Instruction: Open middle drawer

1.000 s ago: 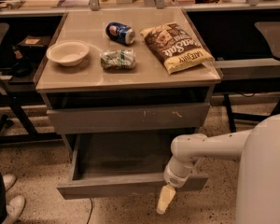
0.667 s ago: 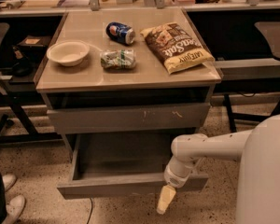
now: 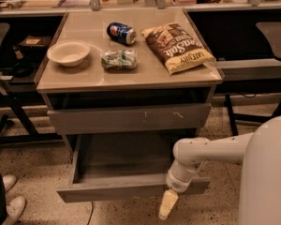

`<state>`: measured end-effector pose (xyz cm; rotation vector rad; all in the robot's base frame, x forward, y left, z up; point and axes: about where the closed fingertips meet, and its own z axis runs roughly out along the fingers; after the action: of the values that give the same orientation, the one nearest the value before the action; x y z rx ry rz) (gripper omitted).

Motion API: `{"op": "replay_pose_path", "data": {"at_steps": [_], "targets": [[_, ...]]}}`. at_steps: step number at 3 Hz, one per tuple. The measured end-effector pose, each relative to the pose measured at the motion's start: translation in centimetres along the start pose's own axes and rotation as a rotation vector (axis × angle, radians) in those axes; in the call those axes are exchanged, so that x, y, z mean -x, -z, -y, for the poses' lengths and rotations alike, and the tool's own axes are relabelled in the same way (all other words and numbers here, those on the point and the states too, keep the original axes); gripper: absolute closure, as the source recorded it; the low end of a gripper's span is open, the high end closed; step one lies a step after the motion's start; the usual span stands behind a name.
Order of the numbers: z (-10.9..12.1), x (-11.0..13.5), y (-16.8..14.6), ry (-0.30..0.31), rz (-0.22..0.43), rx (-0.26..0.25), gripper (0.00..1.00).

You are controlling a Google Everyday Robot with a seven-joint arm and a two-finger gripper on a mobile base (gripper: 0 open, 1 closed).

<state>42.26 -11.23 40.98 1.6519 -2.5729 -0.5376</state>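
Observation:
The middle drawer (image 3: pixel 107 191) is a wide shallow grey box with a plain front. It stands pulled far out of the cabinet, and its bare inside (image 3: pixel 122 158) shows. My gripper (image 3: pixel 168 204) hangs at the right part of the drawer's front, its pale tip reaching below the front's lower edge. The white arm (image 3: pixel 210 149) reaches in from the right over the drawer's right corner and hides that part of the front. The taller grey front with white scratch marks (image 3: pixel 131 118) above it is closed.
On the cabinet top (image 3: pixel 84 78) lie a white bowl (image 3: pixel 69 53), a blue can (image 3: pixel 121 33), a crumpled green packet (image 3: pixel 119 59) and a brown chip bag (image 3: pixel 179 46). My white body (image 3: pixel 267 172) fills the lower right. A person's shoes (image 3: pixel 4 196) are at lower left. Dark desks flank the cabinet.

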Motion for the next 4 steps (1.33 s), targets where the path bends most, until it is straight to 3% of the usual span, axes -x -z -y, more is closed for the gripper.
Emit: {"op": "replay_pose_path", "data": {"at_steps": [1,2,3,4], "targets": [[-2.5,-3.9,1.7,-0.104,0.017,-0.021,0.00],[-2.6,-4.1,1.8,-0.111,0.015,-0.020,0.00],[-5.3,-7.2,1.9,-0.156,-0.011,-0.003,0.00],[-5.2,-7.1,1.8,-0.154,-0.004,0.004,0.00]]}}
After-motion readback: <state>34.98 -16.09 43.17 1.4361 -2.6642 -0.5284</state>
